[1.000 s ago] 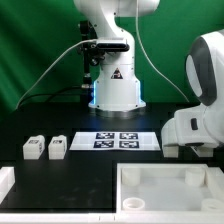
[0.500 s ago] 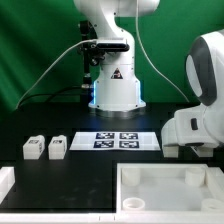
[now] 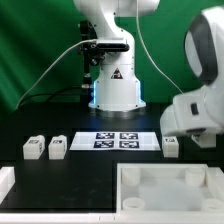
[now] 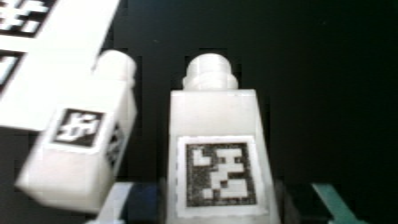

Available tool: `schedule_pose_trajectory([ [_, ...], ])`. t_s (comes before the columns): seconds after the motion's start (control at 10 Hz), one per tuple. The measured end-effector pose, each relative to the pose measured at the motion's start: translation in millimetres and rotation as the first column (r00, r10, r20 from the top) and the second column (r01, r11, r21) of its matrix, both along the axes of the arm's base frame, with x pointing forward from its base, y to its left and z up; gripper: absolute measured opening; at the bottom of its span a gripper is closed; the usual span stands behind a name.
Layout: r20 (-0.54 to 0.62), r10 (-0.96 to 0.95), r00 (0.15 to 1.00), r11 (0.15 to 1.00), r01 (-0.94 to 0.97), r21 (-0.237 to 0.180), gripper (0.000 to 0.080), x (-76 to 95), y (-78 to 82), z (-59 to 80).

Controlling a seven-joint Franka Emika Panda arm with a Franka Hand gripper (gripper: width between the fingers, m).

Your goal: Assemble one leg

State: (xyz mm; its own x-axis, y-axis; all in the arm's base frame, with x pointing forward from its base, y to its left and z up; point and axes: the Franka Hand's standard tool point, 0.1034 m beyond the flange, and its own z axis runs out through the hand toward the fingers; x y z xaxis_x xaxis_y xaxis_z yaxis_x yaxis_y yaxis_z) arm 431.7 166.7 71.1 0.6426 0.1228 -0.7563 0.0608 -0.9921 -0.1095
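In the wrist view a white leg (image 4: 217, 150) with a black-and-white tag lies between the two fingers of my gripper (image 4: 228, 198). The fingers are closed on either side of it, so the gripper holds the leg. A second leg (image 4: 86, 140) lies tilted beside the first. In the exterior view one leg (image 3: 170, 147) shows just under the arm's white housing (image 3: 195, 110), which hides the gripper. Two more legs (image 3: 33, 148) (image 3: 57, 148) stand at the exterior view's left.
The marker board (image 3: 115, 140) lies mid-table, and its corner shows in the wrist view (image 4: 36, 40). A large white tray-like piece with raised walls (image 3: 165, 185) sits at the front. Another white piece (image 3: 5, 180) is at the front left.
The arm's housing has risen. A leg under it at the exterior view's right has come into view.
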Motion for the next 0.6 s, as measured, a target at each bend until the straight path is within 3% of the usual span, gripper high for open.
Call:
schedule_pose_trajectory([
  [0.2,0.24,-0.03,0.97,0.999,0.022,0.034,0.0291,30.4,-12.9,32.9],
  [0.4,0.392,-0.057,0.918,0.998,0.047,0.035,0.0291,39.8,-32.2,70.8],
  [0.5,0.506,-0.073,0.859,0.997,0.06,0.042,0.0291,46.1,-36.4,80.3],
  [0.6,0.609,-0.081,0.789,0.997,0.063,0.051,0.0291,45.9,-37.1,79.2],
])
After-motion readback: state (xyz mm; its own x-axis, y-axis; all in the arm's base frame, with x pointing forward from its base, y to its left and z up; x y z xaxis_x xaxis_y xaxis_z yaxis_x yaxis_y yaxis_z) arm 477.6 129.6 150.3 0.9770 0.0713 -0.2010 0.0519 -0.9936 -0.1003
